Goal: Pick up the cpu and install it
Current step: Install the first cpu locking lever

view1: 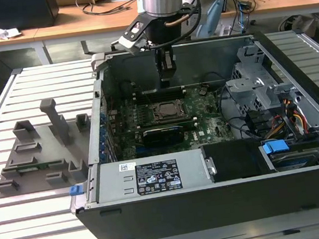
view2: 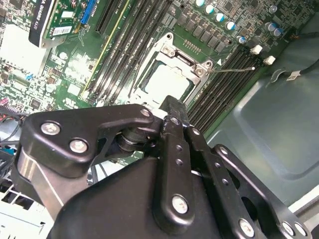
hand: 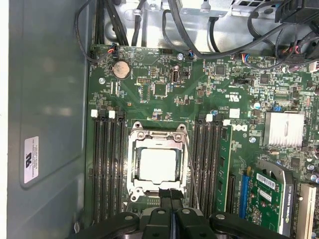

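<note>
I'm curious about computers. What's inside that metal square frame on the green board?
A flat silvery chip lies inside the frame. The gripper covers part of the frame's edge, and whatever is under the chip is hidden.

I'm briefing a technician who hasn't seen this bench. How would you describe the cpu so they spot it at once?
Look inside the open computer case at the green motherboard. On it, a metal-framed socket sits between two banks of black memory slots. The cpu is the flat, pale silvery square inside that frame, the only part there ringed by metal.
</note>
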`<control>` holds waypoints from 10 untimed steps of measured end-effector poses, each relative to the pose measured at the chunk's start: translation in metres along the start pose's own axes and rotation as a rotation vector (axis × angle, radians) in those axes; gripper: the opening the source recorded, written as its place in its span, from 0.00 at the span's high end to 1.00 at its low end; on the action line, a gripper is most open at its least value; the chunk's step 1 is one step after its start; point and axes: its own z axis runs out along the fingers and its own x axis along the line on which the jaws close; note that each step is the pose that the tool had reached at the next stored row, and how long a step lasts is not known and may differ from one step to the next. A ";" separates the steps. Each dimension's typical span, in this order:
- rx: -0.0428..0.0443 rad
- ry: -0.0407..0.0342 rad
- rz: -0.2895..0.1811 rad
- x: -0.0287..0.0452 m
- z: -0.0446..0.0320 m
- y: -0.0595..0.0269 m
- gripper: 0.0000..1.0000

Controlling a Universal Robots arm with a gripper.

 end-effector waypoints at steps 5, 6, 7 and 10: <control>-0.0008 -0.0009 -0.020 0.0001 -0.0001 0.0003 0.89; -0.0016 -0.0017 -0.039 0.0001 -0.0001 0.0004 0.89; -0.0031 -0.0034 -0.082 0.0001 -0.0001 0.0006 0.89; -0.0050 -0.0054 -0.129 0.0001 -0.0001 0.0007 0.89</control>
